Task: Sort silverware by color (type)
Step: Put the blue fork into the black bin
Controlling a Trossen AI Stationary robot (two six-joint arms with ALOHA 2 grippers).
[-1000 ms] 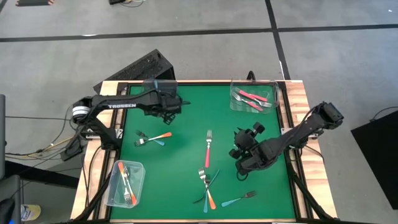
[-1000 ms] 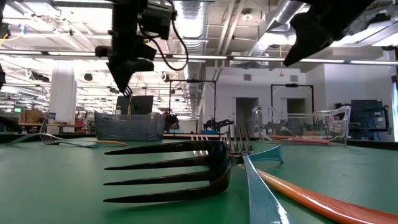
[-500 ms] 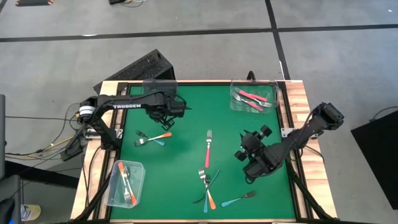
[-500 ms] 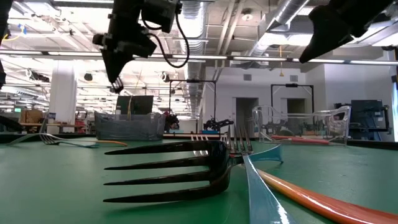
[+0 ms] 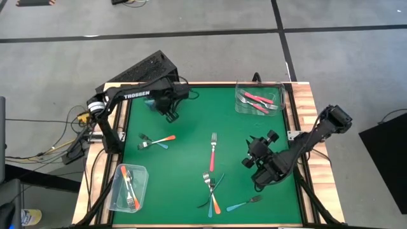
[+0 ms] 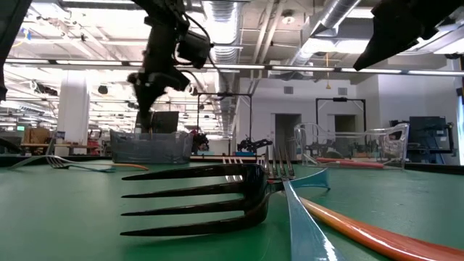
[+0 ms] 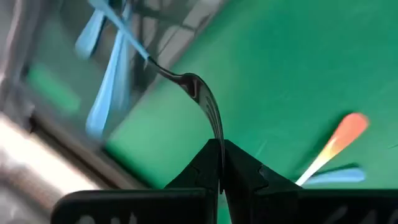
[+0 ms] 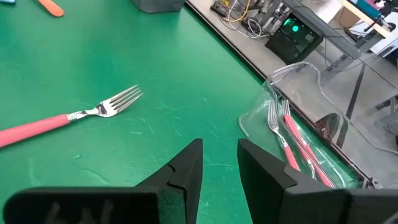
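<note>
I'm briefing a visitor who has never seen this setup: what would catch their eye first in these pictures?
Probably the bright green table strewn with colour-handled forks, a pink one lying alone at its centre. Next, the left gripper at the far left corner, shut on a blue-handled fork by its tines beside a clear container already holding blue forks. The right gripper hangs open over the right side, empty.

Shiny metal fork tines, clear glossy plastic container, matt green mat.
</note>
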